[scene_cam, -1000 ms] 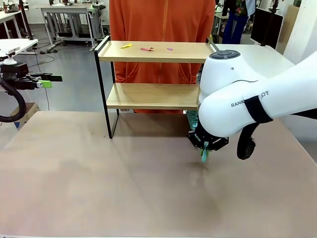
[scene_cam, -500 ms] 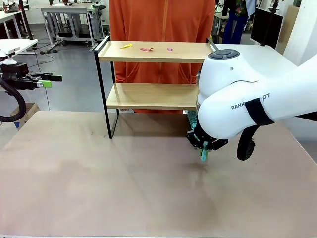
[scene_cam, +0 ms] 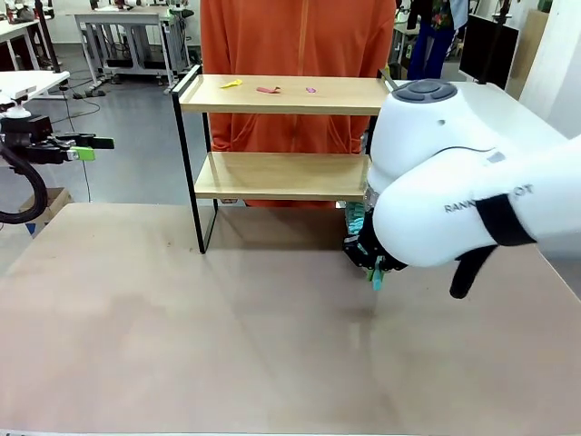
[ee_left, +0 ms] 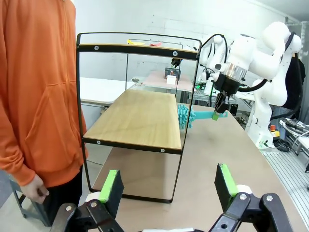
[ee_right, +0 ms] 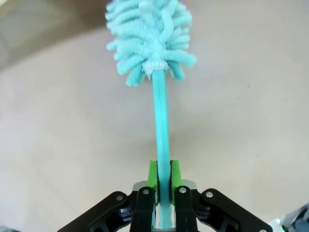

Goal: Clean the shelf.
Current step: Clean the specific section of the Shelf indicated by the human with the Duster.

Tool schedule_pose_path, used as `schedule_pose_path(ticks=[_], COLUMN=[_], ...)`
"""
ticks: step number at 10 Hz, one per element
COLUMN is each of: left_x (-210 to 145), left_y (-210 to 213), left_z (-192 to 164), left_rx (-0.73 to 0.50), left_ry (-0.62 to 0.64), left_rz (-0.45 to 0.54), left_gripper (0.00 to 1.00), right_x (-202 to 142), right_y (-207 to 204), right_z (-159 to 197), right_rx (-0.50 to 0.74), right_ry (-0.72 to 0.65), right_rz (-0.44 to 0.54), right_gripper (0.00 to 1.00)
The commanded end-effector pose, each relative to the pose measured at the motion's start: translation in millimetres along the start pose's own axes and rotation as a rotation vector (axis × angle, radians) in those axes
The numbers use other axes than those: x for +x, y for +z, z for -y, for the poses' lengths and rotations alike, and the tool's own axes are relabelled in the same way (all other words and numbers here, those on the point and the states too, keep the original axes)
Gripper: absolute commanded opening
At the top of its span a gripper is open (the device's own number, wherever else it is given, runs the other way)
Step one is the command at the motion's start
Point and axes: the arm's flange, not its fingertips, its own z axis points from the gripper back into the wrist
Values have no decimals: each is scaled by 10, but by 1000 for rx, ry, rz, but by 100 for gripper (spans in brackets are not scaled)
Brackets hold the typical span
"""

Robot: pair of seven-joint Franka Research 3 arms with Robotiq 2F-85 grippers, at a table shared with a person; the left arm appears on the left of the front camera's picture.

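Front view: the shelf (scene_cam: 290, 94) stands at the far side of the table (scene_cam: 182, 345), before a person in orange (scene_cam: 295, 36); small coloured scraps (scene_cam: 269, 90) lie on its top board. The right gripper (scene_cam: 374, 265), low beside the shelf's right end, pinches a teal duster (scene_cam: 354, 218).
Left wrist view: the left gripper (ee_left: 169, 186) is spread wide and empty, facing the shelf's end.
Right wrist view: green pads (ee_right: 152, 175) clamp the duster's handle.

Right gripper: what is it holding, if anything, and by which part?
The right gripper clamps a teal duster by the near end of its thin handle, fluffy head pointing away.
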Motion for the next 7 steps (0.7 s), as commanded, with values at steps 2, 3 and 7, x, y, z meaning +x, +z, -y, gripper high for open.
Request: schedule_pose_path(ticks=[2,3,7], left_x=[2,2,2], left_y=[8,8,8], left_z=[20,20,20], left_rx=[-4,-4,-4], left_ry=[-17,-17,-17], left_rz=[-7,-7,-7], left_gripper=[100,100,100], right_x=[-181,-224,-489], right_y=[262,353,790], right_z=[194,248,472], right_rx=[72,118,202], right_ry=[204,280,560], right_rz=[4,-23,-174], right_gripper=[13,13,13])
